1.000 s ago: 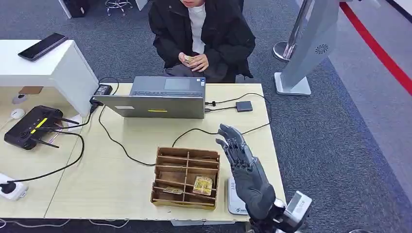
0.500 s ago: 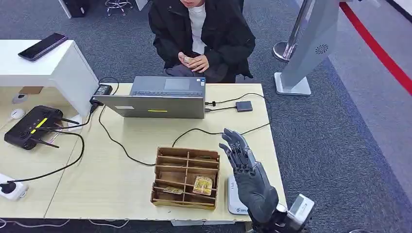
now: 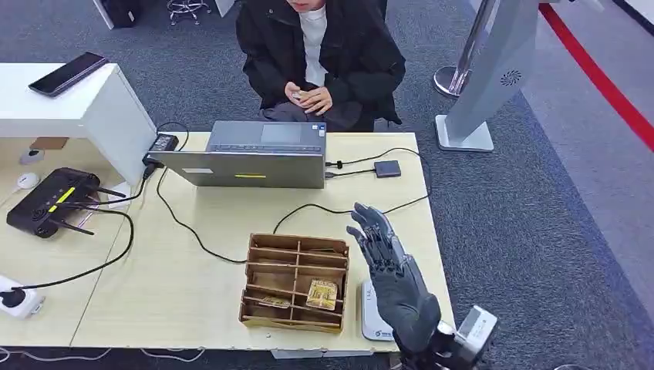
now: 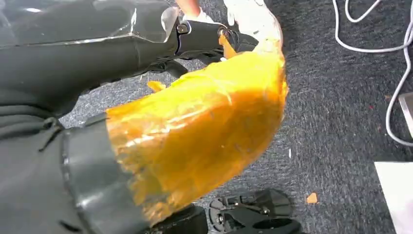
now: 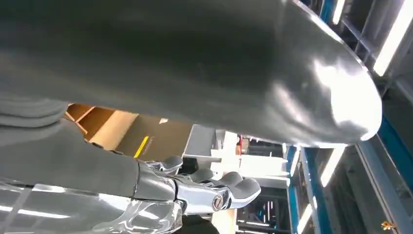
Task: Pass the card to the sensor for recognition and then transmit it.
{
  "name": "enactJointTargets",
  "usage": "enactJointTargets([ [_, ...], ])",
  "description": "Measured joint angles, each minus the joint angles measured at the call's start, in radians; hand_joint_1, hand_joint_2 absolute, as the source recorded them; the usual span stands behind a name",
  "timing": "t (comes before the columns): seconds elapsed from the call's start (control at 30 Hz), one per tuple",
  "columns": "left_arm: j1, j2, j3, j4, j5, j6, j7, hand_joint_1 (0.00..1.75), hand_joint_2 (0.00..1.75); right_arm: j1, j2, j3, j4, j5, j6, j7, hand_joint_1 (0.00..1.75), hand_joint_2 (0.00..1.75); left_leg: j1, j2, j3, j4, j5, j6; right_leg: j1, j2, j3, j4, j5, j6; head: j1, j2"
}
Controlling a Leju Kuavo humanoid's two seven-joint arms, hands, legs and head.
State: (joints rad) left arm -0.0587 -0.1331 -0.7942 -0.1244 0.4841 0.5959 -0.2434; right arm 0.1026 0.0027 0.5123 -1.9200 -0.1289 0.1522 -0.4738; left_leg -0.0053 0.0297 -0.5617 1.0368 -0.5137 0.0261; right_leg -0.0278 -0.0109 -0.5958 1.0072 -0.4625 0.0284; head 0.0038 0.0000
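The right hand (image 3: pixel 389 266) is raised just beside the wooden box (image 3: pixel 294 281), fingers spread wide and holding nothing. A card (image 3: pixel 321 294) lies in a compartment of the box. The white sensor (image 3: pixel 372 314) sits beside the box, under the hand. The left hand is open.

brown cardboard organizer (image 3: pixel 295 282), pale wood-look table (image 3: pixel 193 285)
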Motion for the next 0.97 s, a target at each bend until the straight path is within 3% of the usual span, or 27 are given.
enactJointTargets([
  [0.6, 0.0, -0.001, 0.042, -0.001, 0.034, 0.041, -0.059, 0.0, 0.0, -0.032, 0.002, 0.0, 0.032, -0.017, -0.029, 0.029, 0.0, 0.0, 0.0, 0.0, 0.0, 0.0, 0.0, 0.0, 0.0, 0.0, 0.0, 0.0, 0.0, 0.0, 0.0, 0.0],
  [0.73, -0.006, 0.008, 0.068, -0.001, 0.088, 0.024, 0.003, 0.0, 0.0, -0.062, 0.002, 0.008, 0.05, -0.058, -0.013, 0.053, 0.0, 0.0, 0.0, 0.001, 0.0, 0.0, 0.0, 0.0, 0.0, 0.002, 0.0, 0.0, 0.0, 0.0, 0.0, 0.0],
  [0.83, -0.012, 0.032, 0.084, -0.002, 0.1, -0.017, -0.006, 0.0, 0.0, -0.104, 0.002, 0.021, 0.072, -0.077, -0.017, 0.066, 0.0, 0.0, 0.0, 0.001, 0.001, 0.0, 0.0, 0.0, 0.0, 0.0, 0.0, 0.0, 0.0, 0.0, 0.0, 0.0],
  [0.97, -0.019, 0.055, 0.101, -0.002, 0.105, -0.018, -0.011, 0.0, 0.0, -0.134, 0.002, 0.032, 0.092, -0.092, -0.029, 0.071, 0.0, 0.0, 0.0, 0.001, 0.001, 0.0, 0.0, 0.0, 0.0, 0.001, 0.0, 0.001, 0.0, 0.0, 0.0, 0.0],
])
